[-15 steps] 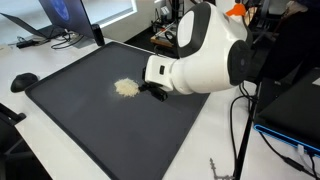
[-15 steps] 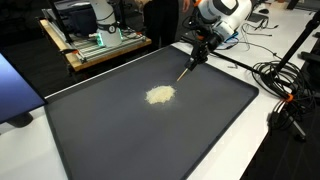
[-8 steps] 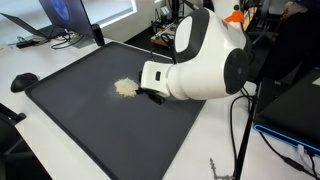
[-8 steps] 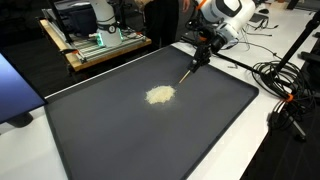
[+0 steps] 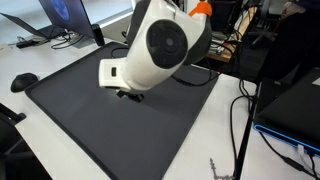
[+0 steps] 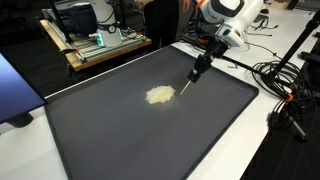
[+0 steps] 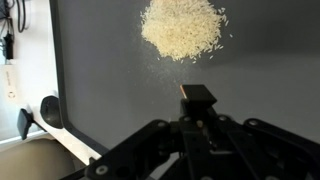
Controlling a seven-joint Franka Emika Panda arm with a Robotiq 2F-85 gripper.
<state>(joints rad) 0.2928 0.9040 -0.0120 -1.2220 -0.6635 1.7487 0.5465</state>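
Black mat (image 6: 120, 140) covered most of the white bench (image 6: 290, 150) in an exterior view, with a blue screen (image 6: 12, 90) at the frame's left edge. Near the mat's middle lay a small pile of pale grains (image 6: 160, 95), and just right of it, apart from it, was the tip of a thin tool (image 6: 190, 85) slanting up to the right. The hand (image 6: 203, 64) was closed tight on the tool's upper end, with cables (image 6: 280, 85) tangled at the far right.

No legible text, labels, numbers or signs
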